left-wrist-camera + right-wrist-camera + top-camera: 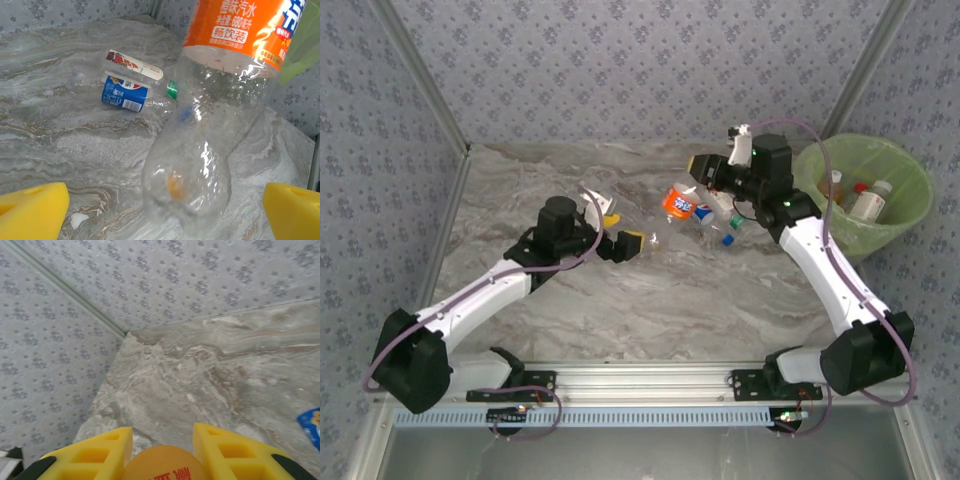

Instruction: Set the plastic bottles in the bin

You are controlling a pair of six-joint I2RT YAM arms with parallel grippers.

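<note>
An orange-labelled clear bottle (677, 203) lies tilted between both arms. My right gripper (162, 440) is shut on its orange cap (163, 465), seen from above at the back of the table (700, 176). My left gripper (622, 232) is open, its yellow fingers (32, 210) wide on either side of the bottle's clear base (192, 185) without touching it. More bottles lie beyond: a blue-labelled one (125, 94), a red-and-white-labelled one (135, 65) and a green cap (172, 90). The green-lined bin (910, 195) stands at the right with several bottles (868, 202) inside.
The marble table (650, 300) is boxed in by patterned walls (620, 70) at the back and sides. Loose bottles with blue and green caps (728, 238) lie just under the right arm's wrist. The bin sits against the right wall.
</note>
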